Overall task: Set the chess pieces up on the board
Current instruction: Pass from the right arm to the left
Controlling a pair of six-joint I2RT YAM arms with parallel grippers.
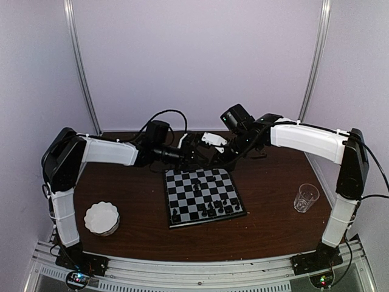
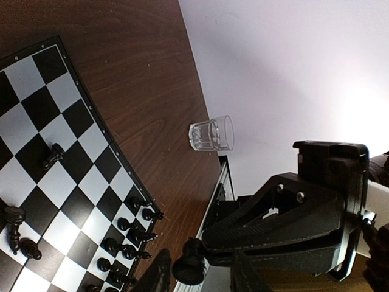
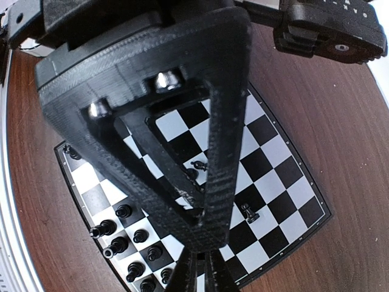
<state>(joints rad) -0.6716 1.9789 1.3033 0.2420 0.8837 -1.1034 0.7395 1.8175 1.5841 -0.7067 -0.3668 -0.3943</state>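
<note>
1. The left gripper (image 2: 202,275) hangs above the board's far edge. In its own wrist view its two fingers (image 2: 159,274) stand well apart, with a rounded black knob (image 2: 188,266) in the gap. I cannot tell whether that knob is a chess piece or part of the other arm, nor whether it is gripped.
2. The right gripper (image 3: 199,269) meets the left one almost tip to tip from the opposite side. Its fingers show only a thin slit between them and the left gripper's black truss covers their tips, so I cannot tell whether anything is pinched there.
3. Just below both grippers, and reaching toward the arm bases, lies the board (image 1: 182,190). It lies flat and a little skewed on the dark wooden table (image 1: 273,176).
4. Nearest under the grippers, a few of the chess pieces (image 3: 248,211) stand on the board's middle squares, two close together and another apart.
5. Farther from the grippers, most of the black figures crowd in two close rows along the board's edge nearest the arm bases. They are bunched toward the right arm's side.
6. Out on the right gripper's side, well apart from the board, a clear drinking glass (image 1: 306,196) stands upright on the table.
7. On the left gripper's side — close to the left arm's upright link — sits a white scalloped dish (image 1: 91,214), also well apart from the board.
</note>
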